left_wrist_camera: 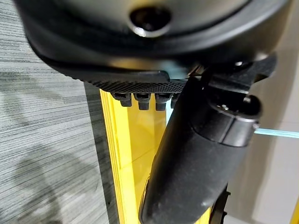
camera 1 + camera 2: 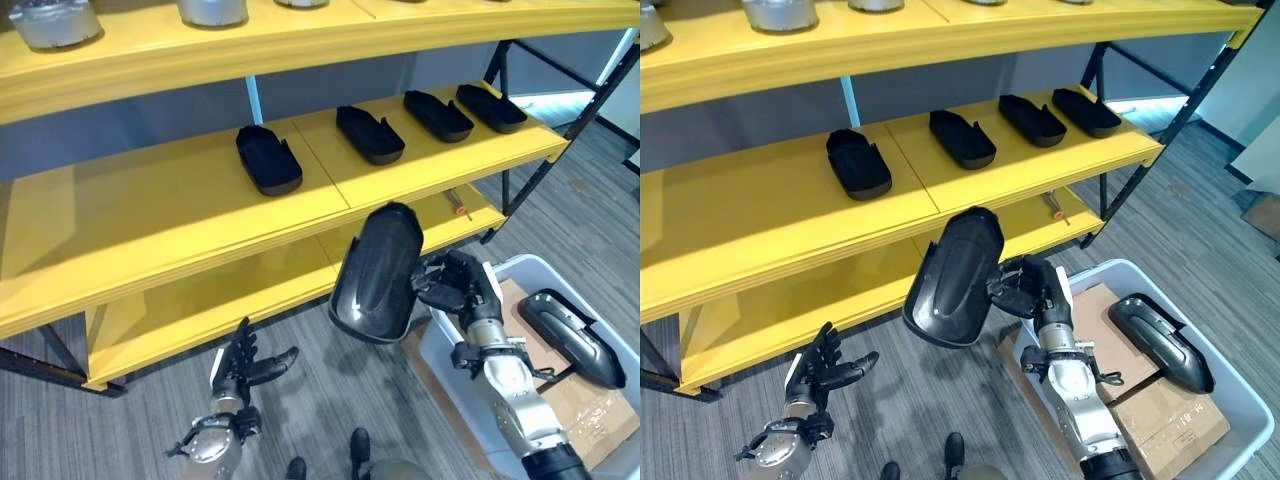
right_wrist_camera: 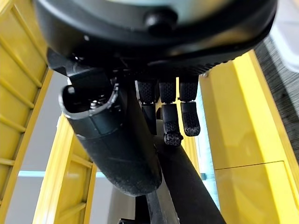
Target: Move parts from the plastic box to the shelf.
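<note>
Left hand (image 2: 238, 368) hangs low over the grey floor (image 2: 150, 420) in front of the bottom tier of the shelf (image 2: 150, 235), fingers straight and spread, holding nothing; it stands well apart from any part and has no share in the present step. On the middle tier, four black parts (image 2: 268, 160) already lie in a row, each with its long axis running front to back; the board to the left of the leftmost one is bare. The carried part (image 2: 378, 272) is held in the air between the shelf front and the plastic box (image 2: 520, 270), its long axis close to upright and tilted slightly, upper end at about the height of the middle tier's front edge. Right hand (image 2: 462, 285) is clamped on the part's right-hand side, fingers and thumb curled round its edge; its own wrist view shows the fingers (image 3: 170, 112) bent against the dark body. The part thus lies to the left of the hand and shelfward of it. Judgement: the coming move turns on laying that axis down from near-upright to flat and front-to-back, then reaching up and left to the free board. One further part (image 2: 572, 336) remains in the plastic box, resting on cardboard (image 2: 590, 410), nearest the right arm.
</note>
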Available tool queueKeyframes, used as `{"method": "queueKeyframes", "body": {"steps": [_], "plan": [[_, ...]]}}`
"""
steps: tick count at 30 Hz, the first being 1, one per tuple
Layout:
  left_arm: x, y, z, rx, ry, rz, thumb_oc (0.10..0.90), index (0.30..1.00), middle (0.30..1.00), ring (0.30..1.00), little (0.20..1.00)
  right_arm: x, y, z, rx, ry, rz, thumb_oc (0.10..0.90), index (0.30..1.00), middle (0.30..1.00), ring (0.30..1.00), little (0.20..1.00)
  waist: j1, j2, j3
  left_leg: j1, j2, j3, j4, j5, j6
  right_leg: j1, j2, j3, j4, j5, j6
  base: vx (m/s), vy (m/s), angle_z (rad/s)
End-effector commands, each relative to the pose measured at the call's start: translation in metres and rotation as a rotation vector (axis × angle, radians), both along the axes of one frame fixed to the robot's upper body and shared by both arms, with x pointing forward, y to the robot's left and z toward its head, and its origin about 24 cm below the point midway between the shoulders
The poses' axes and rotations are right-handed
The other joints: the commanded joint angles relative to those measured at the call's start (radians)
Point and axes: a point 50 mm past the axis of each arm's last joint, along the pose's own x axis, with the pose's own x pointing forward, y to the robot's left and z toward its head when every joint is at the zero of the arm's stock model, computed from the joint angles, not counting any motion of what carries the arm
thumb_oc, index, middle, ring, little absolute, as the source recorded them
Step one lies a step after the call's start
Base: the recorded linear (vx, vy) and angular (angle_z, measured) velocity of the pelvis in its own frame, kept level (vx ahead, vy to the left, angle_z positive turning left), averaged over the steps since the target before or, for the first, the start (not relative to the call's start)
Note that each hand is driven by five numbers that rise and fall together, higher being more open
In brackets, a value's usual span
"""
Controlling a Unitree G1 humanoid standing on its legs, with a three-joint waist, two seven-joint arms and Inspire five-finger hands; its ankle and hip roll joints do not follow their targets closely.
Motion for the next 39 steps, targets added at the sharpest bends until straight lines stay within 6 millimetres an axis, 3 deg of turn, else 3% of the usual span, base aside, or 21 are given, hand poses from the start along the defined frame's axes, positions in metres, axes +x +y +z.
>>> {"method": "queueKeyframes", "body": {"steps": [1,4,5,8,10,13,14,15,16,17,18,19,20,22,25,27,30,37,39], "plan": [[0.024,0.004,0.048,0.073,-0.262,-0.06,0.9,1.0,1.0,1.0,1.0,-0.002,0.004,0.083,0.072,-0.438,0.046,0.4,0.3,0.3,0.3,0.3,0.0,-0.031,-0.066,0.01,-0.08,0.016,0.057,-0.057,0.056,-0.042,-0.05,0.033,0.047,-0.006,0.079,0.07,-0.044,0.24],[0.026,0.002,0.049,0.066,-0.266,-0.068,0.9,1.0,1.0,1.0,1.0,-0.005,0.0,0.083,0.067,-0.441,0.036,0.4,0.3,0.3,0.3,0.3,-0.006,-0.027,-0.057,-0.001,-0.074,0.008,0.112,-0.082,0.043,-0.028,-0.052,0.021,0.06,-0.032,0.07,0.11,-0.06,0.23],[0.028,0.0,0.05,0.055,-0.274,-0.078,0.9,1.0,1.0,1.0,1.0,-0.006,-0.002,0.086,0.066,-0.459,0.034,0.4,0.3,0.3,0.3,0.3,-0.009,-0.03,-0.045,-0.04,-0.077,0.018,0.209,-0.076,0.019,-0.014,-0.057,0.01,0.063,-0.043,0.058,0.05,-0.039,0.4],[0.029,-0.002,0.051,0.039,-0.28,-0.084,0.9,1.0,1.0,1.0,1.0,-0.01,-0.004,0.092,0.065,-0.49,0.035,0.4,0.3,0.3,0.3,0.3,-0.014,-0.032,-0.024,-0.128,-0.076,0.054,0.399,-0.032,-0.031,0.011,-0.062,-0.012,0.058,-0.048,0.043,0.01,-0.011,0.67],[0.029,-0.002,0.051,0.032,-0.283,-0.083,0.9,1.0,1.0,1.0,1.0,-0.012,-0.006,0.097,0.055,-0.518,0.021,0.4,0.3,0.3,0.3,0.3,-0.015,-0.043,-0.004,-0.184,-0.025,0.123,0.478,0.02,-0.05,0.033,-0.075,-0.035,0.051,-0.056,0.037,0.02,0.008,0.49],[0.029,-0.001,0.054,0.039,-0.287,-0.092,0.9,1.0,1.0,1.0,1.0,-0.015,-0.012,0.096,0.056,-0.517,-0.025,0.4,0.3,0.3,0.3,0.3,-0.014,-0.07,-0.008,-0.177,0.093,0.189,0.316,-0.007,-0.022,0.065,-0.113,-0.046,0.022,-0.058,0.062,0.12,0.084,0.38],[0.03,-0.001,0.055,0.042,-0.292,-0.086,0.9,1.0,1.0,1.0,1.0,-0.015,-0.013,0.096,0.063,-0.523,-0.04,0.4,0.3,0.3,0.3,0.3,-0.015,-0.074,-0.013,-0.184,0.152,0.189,0.236,0.026,-0.031,0.065,-0.127,-0.044,0.022,-0.061,0.075,0.1,0.097,0.35],[0.03,-0.001,0.055,0.042,-0.291,-0.086,0.9,1.0,1.0,1.0,1.0,-0.015,-0.013,0.096,0.063,-0.522,-0.04,0.4,0.3,0.3,0.3,0.3,-0.013,-0.075,-0.013,-0.169,0.153,0.193,0.211,0.037,-0.034,0.066,-0.126,-0.043,0.023,-0.063,0.073,0.21,0.317,0.32],[0.033,0.001,0.055,0.051,-0.29,-0.056,0.9,1.0,1.0,1.0,1.0,-0.014,-0.015,0.094,0.066,-0.513,-0.069,0.4,0.3,0.3,0.3,0.3,-0.01,-0.053,-0.026,-0.2,0.281,0.169,0.028,0.219,-0.085,0.076,-0.141,-0.019,0.032,-0.097,0.091,0.25,0.361,0.22],[0.035,0.0,0.055,0.046,-0.295,-0.049,0.9,1.0,1.0,1.0,1.0,-0.014,-0.015,0.094,0.068,-0.515,-0.073,0.4,0.3,0.3,0.3,0.3,-0.013,-0.041,-0.03,-0.211,0.31,0.184,-0.011,0.258,-0.108,0.09,-0.147,-0.017,0.032,-0.109,0.098,0.24,0.368,0.16],[0.035,0.0,0.055,0.046,-0.295,-0.049,0.9,1.0,1.0,1.0,1.0,-0.014,-0.015,0.094,0.068,-0.515,-0.073,0.4,0.3,0.3,0.3,0.3,-0.014,-0.04,-0.03,-0.211,0.311,0.183,-0.011,0.258,-0.11,0.09,-0.145,-0.017,0.032,-0.11,0.097,0.21,0.313,0.02],[0.033,-0.002,0.051,0.03,-0.283,-0.049,0.9,1.0,1.0,1.0,1.0,-0.016,-0.014,0.091,0.065,-0.502,-0.066,0.4,0.3,0.3,0.3,0.3,-0.021,-0.018,-0.046,-0.191,0.322,0.244,-0.011,0.233,-0.121,0.111,-0.155,-0.027,0.034,-0.126,0.107,0.31,0.419,-0.13],[0.032,-0.004,0.049,0.025,-0.273,-0.064,0.9,1.0,1.0,1.0,1.0,-0.02,-0.017,0.088,0.05,-0.486,-0.077,0.4,0.3,0.3,0.3,0.3,-0.018,0.001,-0.066,-0.171,0.292,0.251,-0.011,0.209,-0.125,0.139,-0.181,-0.032,0.025,-0.118,0.12,0.31,0.428,-0.18],[0.033,-0.004,0.049,0.03,-0.275,-0.071,0.9,1.0,1.0,1.0,1.0,-0.02,-0.018,0.087,0.046,-0.483,-0.086,0.4,0.3,0.3,0.3,0.3,-0.015,0.0,-0.073,-0.155,0.269,0.259,-0.011,0.192,-0.118,0.149,-0.205,-0.038,0.025,-0.111,0.132,0.21,0.285,-0.14],[0.037,0.0,0.056,0.073,-0.299,-0.093,0.9,1.0,1.0,1.0,1.0,-0.019,-0.014,0.088,0.056,-0.489,-0.09,0.4,0.3,0.3,0.3,0.3,0.0,-0.02,-0.071,-0.123,0.206,0.294,0.001,0.153,-0.08,0.156,-0.275,-0.011,0.039,-0.074,0.167,0.2,0.345,-0.15],[0.041,0.002,0.063,0.096,-0.32,-0.092,0.9,1.0,1.0,1.0,1.0,-0.015,-0.008,0.091,0.06,-0.499,-0.086,0.4,0.3,0.3,0.3,0.3,0.01,-0.046,-0.079,-0.119,0.15,0.322,0.023,0.111,-0.044,0.142,-0.332,0.007,0.044,-0.014,0.195,0.17,0.363,-0.28],[0.045,0.003,0.069,0.12,-0.34,-0.092,0.9,1.0,1.0,1.0,1.0,-0.012,-0.002,0.094,0.055,-0.509,-0.069,0.4,0.3,0.3,0.3,0.3,0.015,-0.065,-0.091,-0.124,0.095,0.322,0.041,0.072,-0.012,0.128,-0.38,0.02,0.051,0.038,0.219,0.11,0.259,-0.19],[0.044,0.007,0.07,0.13,-0.343,-0.062,0.9,1.0,1.0,1.0,1.0,-0.006,0.009,0.1,0.06,-0.524,-0.02,0.4,0.3,0.3,0.3,0.3,0.032,-0.091,-0.096,-0.114,0.015,0.302,0.04,0.024,0.044,0.092,-0.427,0.035,0.128,0.156,0.225,0.08,0.187,0.07],[0.045,0.007,0.07,0.136,-0.343,-0.062,0.9,1.0,1.0,1.0,1.0,-0.005,0.011,0.103,0.048,-0.536,-0.007,0.4,0.3,0.3,0.3,0.3,0.04,-0.084,-0.079,-0.107,-0.011,0.275,0.044,0.009,0.07,0.057,-0.428,0.042,0.25,0.232,0.209,0.09,0.218,0.05]]}}
